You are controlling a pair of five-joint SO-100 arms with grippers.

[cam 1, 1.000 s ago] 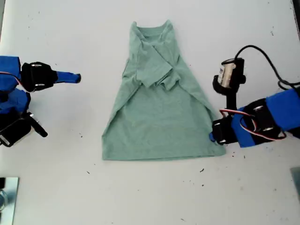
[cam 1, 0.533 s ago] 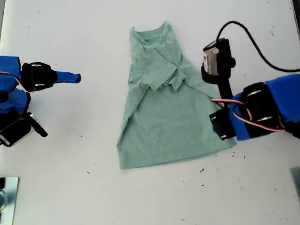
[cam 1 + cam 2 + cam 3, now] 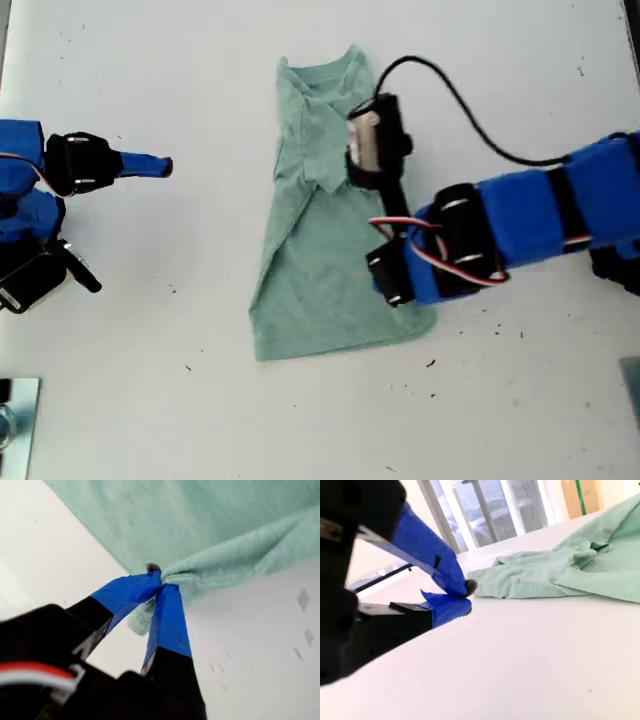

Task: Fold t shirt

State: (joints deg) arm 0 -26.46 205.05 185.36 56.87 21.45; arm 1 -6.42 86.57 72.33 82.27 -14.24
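My first gripper pinches the t shirt edge over its middle. My second gripper, closed and empty, sits at exterior view's left on the table.

Bright, even overhead light with faint shadows; both wrist views are soft, blurred up close, window glare behind.

Blue-taped fingers, black-and-blue arms
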